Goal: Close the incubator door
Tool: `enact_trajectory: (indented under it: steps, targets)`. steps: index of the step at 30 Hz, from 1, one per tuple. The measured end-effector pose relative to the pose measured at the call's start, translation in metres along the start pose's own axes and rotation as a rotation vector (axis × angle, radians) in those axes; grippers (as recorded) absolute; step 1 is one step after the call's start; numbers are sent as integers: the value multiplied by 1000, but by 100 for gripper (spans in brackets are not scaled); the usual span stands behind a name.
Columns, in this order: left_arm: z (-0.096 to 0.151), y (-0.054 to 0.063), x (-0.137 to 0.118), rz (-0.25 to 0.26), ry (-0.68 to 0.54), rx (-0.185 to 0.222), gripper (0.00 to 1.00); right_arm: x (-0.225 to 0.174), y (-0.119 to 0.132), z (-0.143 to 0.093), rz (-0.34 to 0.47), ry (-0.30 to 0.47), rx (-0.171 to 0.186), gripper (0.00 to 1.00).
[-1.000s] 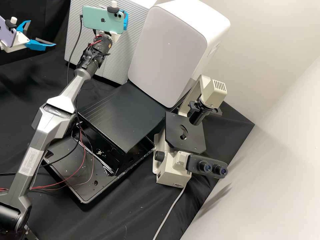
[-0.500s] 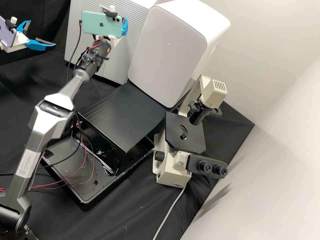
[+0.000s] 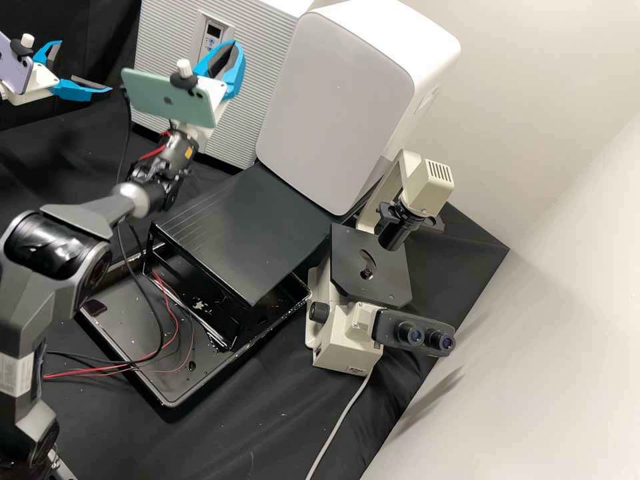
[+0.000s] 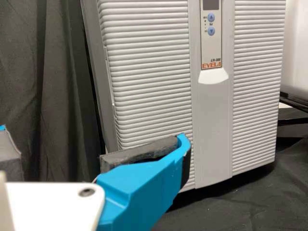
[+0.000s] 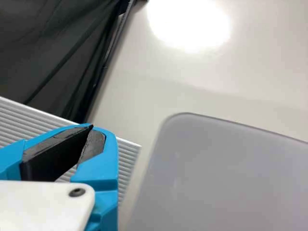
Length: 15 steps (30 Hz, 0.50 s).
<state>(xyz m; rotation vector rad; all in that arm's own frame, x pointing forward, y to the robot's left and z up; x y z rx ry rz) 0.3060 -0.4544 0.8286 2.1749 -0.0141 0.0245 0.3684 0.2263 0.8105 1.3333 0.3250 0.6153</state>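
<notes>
Counter [image 3: 273, 407]: black cloth, running under everything.
Incubator [image 3: 157, 47]: tall grey box, far left; its ribbed door [image 4: 149, 82] looks shut or nearly so, though the fit cannot be confirmed.
White cabinet [image 3: 333, 100]: beside the incubator, to its right.
Right gripper [image 5: 92, 127]: closed, fingertips together, holding nothing, in front of the door's upper right part; contact unclear.
Left gripper [image 3: 85, 66]: open, holding nothing, farther left.
Door's long axis: upright; the right gripper appears nearer, so any push should go far, squarely onto its face.
</notes>
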Motion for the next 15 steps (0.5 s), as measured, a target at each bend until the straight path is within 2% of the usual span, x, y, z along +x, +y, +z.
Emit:
enact_trajectory:
  steps: [7, 15]
  targets:
    - [0, 0, 0, 0, 0, 0, 100, -64, 12, 26, 4, -42, 30, 0]
    - [0, 0, 0, 0, 0, 0, 100, -117, 15, 43, -67, -132, 94, 0]
